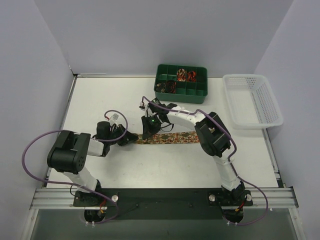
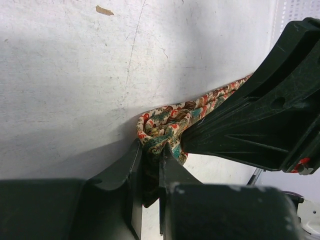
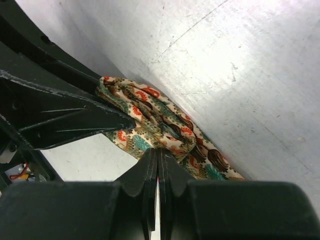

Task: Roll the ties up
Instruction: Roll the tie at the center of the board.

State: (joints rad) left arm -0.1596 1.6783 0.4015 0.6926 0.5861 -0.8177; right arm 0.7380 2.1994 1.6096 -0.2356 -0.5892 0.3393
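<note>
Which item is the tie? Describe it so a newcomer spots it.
On the white table, look in front of the green bin, where the left gripper and right gripper meet. The tie is the flat narrow strip running rightward from there. Its brown-gold pattern with red and green sets it apart from the plain purple cables.

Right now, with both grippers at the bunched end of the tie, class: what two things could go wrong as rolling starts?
1. The left gripper and right gripper crowd the same end of the tie, very close together; they could collide.
2. The fold looks loose and uneven, so the roll may start crooked or slip free.
</note>
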